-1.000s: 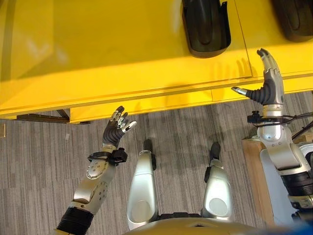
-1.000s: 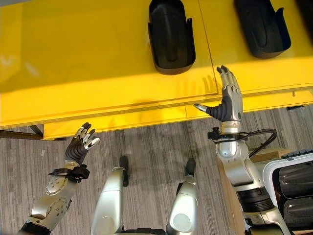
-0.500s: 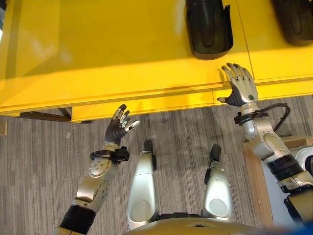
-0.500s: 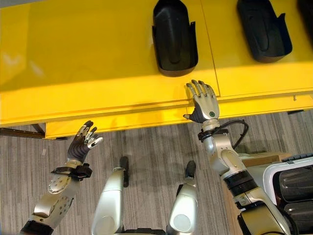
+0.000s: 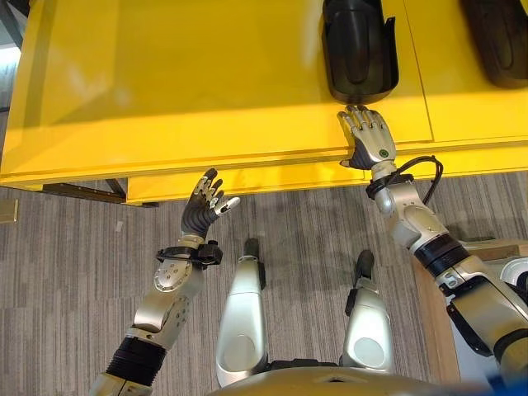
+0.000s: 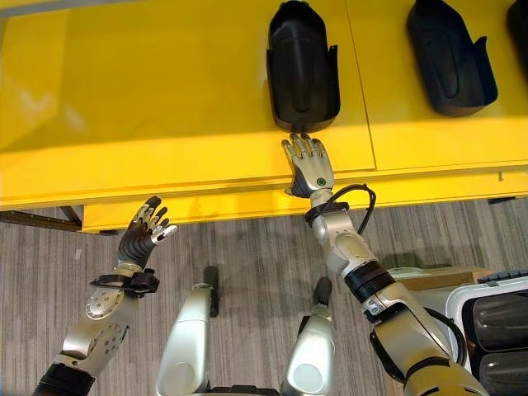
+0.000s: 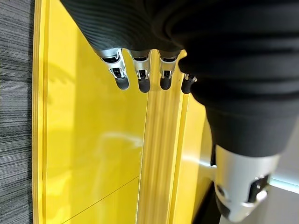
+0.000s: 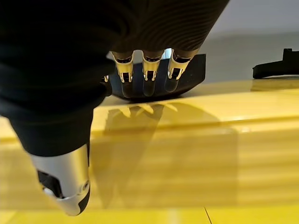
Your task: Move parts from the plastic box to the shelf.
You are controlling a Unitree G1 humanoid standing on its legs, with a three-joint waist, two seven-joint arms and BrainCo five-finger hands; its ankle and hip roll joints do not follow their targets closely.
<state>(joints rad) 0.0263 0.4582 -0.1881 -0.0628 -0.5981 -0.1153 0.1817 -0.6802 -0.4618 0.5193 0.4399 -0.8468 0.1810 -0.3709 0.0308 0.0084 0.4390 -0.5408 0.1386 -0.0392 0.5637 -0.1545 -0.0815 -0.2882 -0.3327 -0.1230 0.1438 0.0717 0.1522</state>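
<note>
Three black moulded parts lie on the yellow shelf (image 6: 165, 91): one part (image 6: 303, 64) straight ahead and two more to its right. My right hand (image 6: 309, 167) hovers open and flat over the shelf's front edge, its fingertips (image 8: 145, 87) just short of the near end of the first part (image 8: 187, 79). It holds nothing. My left hand (image 6: 142, 235) is raised open below the shelf's front edge, over the floor, also holding nothing. Its fingers (image 7: 142, 74) point towards the yellow shelf edge (image 7: 159, 154).
A plastic box (image 6: 495, 326) with more black parts stands at the lower right, beside a wooden board (image 5: 429, 318). Grey striped carpet (image 6: 247, 239) lies below the shelf. The shelf's left half is bare yellow surface.
My right hand has swung left along the shelf's front edge and turned palm down, ending just before the black part. The left hand has hardly moved. The camera has shifted a little.
</note>
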